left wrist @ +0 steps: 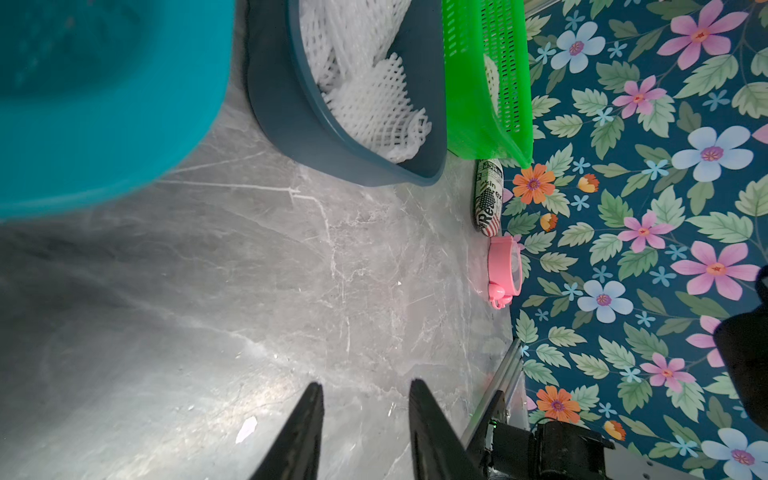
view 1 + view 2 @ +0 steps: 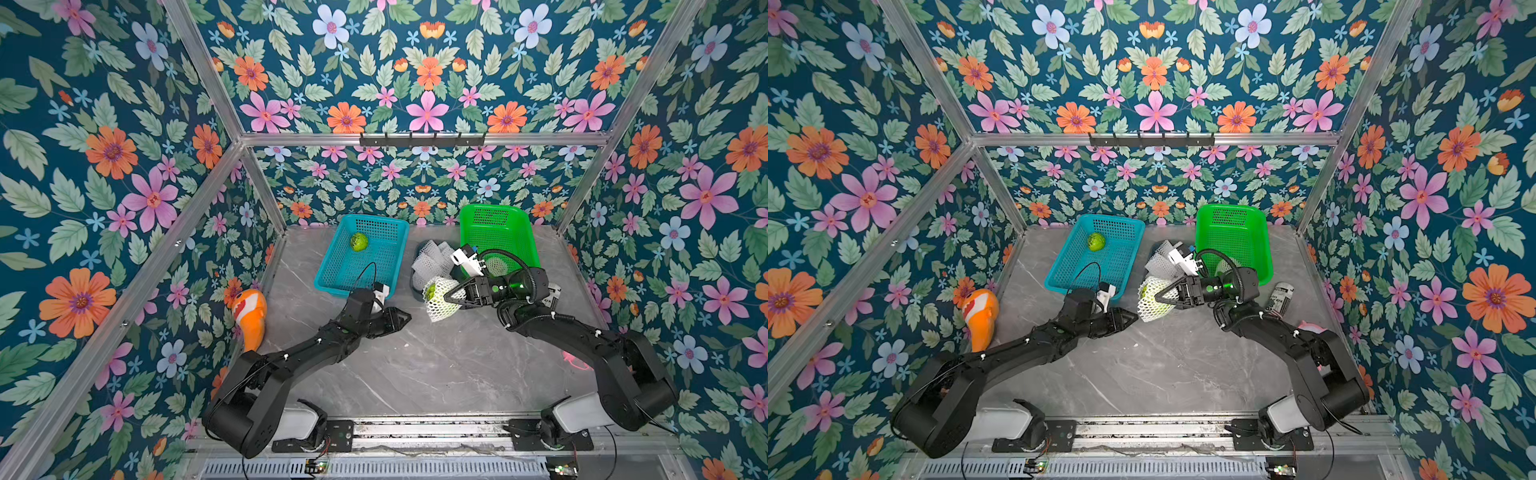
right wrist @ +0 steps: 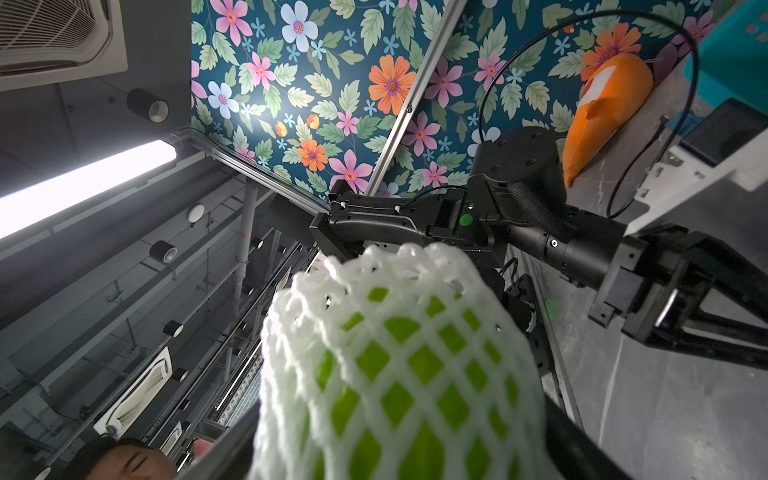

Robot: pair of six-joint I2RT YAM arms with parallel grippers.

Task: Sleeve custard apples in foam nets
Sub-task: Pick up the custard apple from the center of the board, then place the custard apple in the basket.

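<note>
Your right fingers [image 2: 447,297], spread wide, clasp the foam net [image 2: 438,312] with its custard apple [image 2: 430,291] at mid-frame, sleeve axis running up-down across them, the green basket [image 2: 496,235] just upper right; your left fingers [image 2: 405,319] hover part-open and empty, lower left

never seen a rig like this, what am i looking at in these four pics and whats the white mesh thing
Two black robot arms work over a grey marble table in a flower-papered booth. Two pictures look down from overhead, almost the same view; the other two come from a camera on each arm's wrist. The right gripper is closed on a green custard apple wrapped in a white foam net, padding for the fruit. The left gripper is open and empty. On the table: a teal basket with one bare fruit, a green basket with one netted fruit, a dark tub of spare nets, and an orange toy fish by the wall.
</note>
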